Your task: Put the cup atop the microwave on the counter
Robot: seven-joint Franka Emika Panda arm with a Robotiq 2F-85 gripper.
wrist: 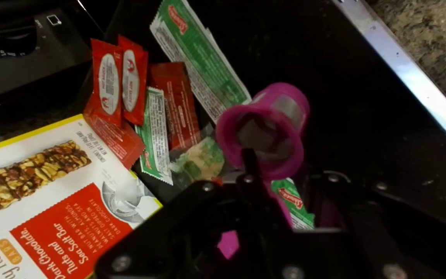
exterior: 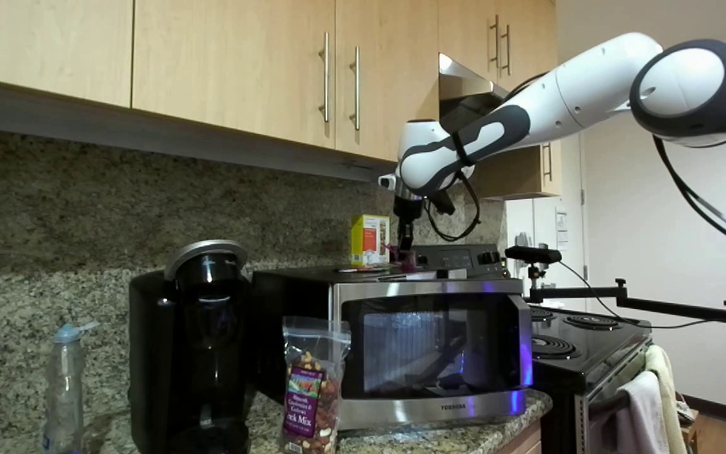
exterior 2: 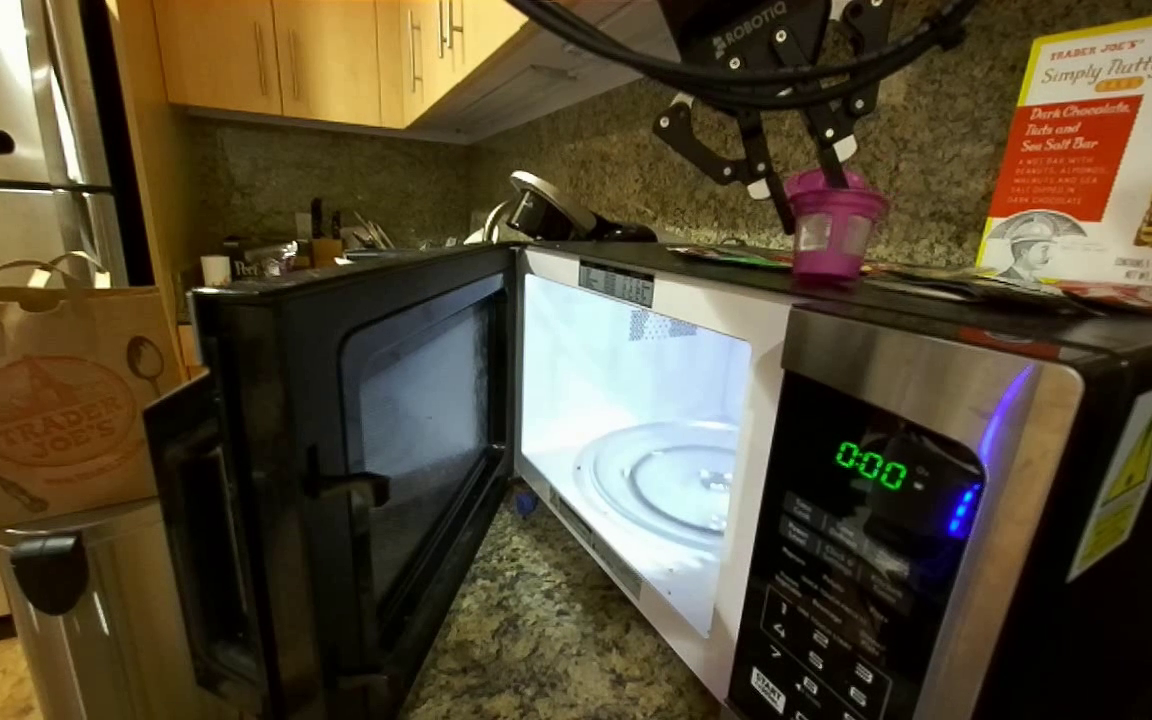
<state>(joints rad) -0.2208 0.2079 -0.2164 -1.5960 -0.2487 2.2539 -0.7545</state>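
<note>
The pink-magenta cup [exterior 2: 841,240] stands upright on top of the microwave [exterior 2: 936,340], near its front edge. The cup also shows in an exterior view [exterior: 408,260] and in the wrist view [wrist: 289,104]. My gripper [exterior 2: 811,190] points down at the cup with its fingers apart. One fingertip reaches over the rim into the cup's mouth and the other is outside the wall; the wrist view [wrist: 277,166] shows a gap between them. I cannot tell whether either finger touches the cup. The granite counter [exterior 2: 536,620] lies below the microwave, whose door [exterior 2: 426,400] is swung open.
Flat packets [wrist: 203,58] and a nut-bar box [wrist: 64,193] are beside the cup. A black coffee maker [exterior: 190,353], nut bag [exterior: 312,391] and clear bottle [exterior: 65,391] stand along the counter. Wooden cabinets [exterior: 230,63] hang above; a stove [exterior: 577,353] is beyond the microwave.
</note>
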